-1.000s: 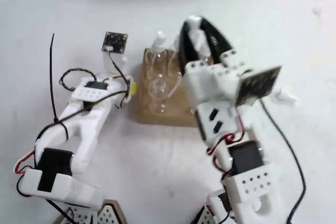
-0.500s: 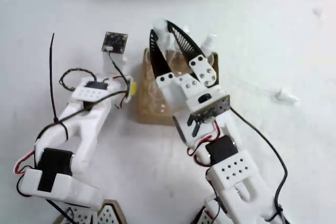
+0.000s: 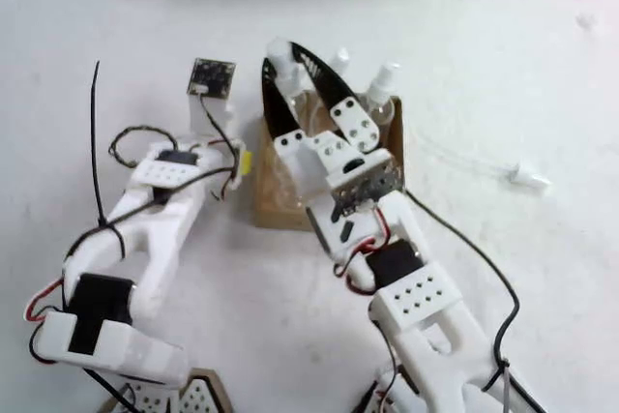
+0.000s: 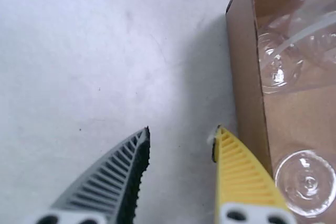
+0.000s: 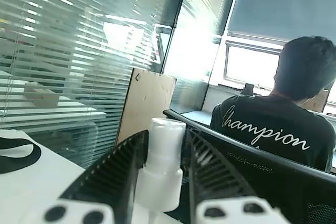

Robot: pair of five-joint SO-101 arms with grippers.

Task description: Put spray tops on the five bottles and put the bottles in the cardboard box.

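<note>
Desk (image 3: 503, 65): bottles (image 4: 306, 182) boxed, some uncapped; my right claw (image 5: 165, 134) pinches a spray top (image 5: 164, 156), left claw (image 4: 182, 128) gapes empty.

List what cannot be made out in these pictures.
How many bottles are in the cardboard box: the right arm covers much of it in the high view, the left wrist view's edge cuts it off.
Anything under the spray top in the right hand: cut off by the right wrist view's edge.
What the small white part on the table is: too small, high view.
</note>
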